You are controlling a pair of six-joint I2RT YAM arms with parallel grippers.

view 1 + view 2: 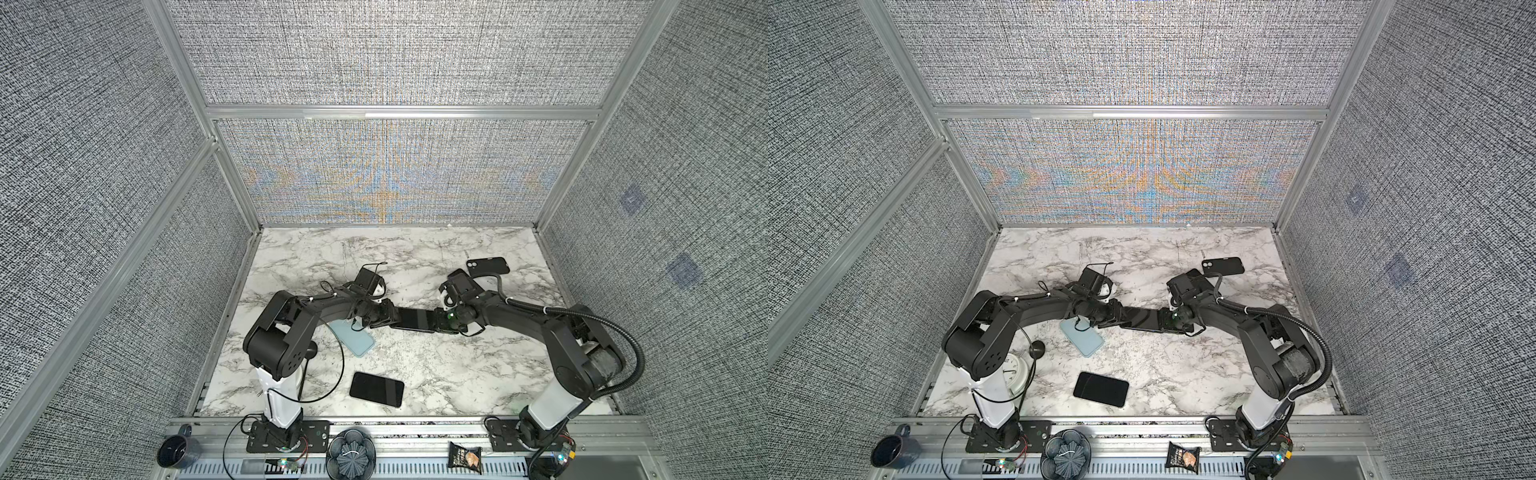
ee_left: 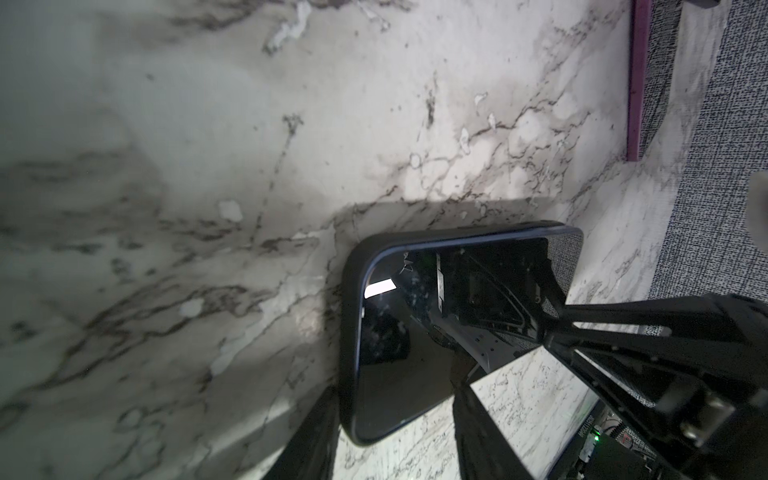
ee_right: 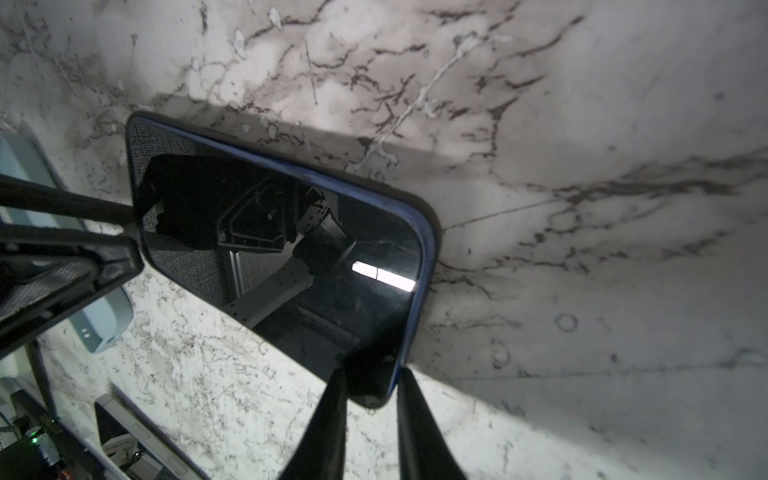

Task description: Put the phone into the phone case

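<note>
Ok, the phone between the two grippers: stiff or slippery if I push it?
Probably stiff: the phone spans flat between left gripper and right gripper without sagging. Likely slippery: its glossy screen shows clear reflections.

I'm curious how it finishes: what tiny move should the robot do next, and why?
Probably the right end effector squeezes its corner in: the phone shows a blue rim beside the black case lip, so it may not be fully seated.

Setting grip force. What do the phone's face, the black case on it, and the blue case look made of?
Face of the phone: glass, glossy; it mirrors its surroundings sharply. The black case: matte, no glare, rounded lip; likely silicone or soft plastic. The blue case: pale, dull sheen; probably the same, can't confirm.
</note>
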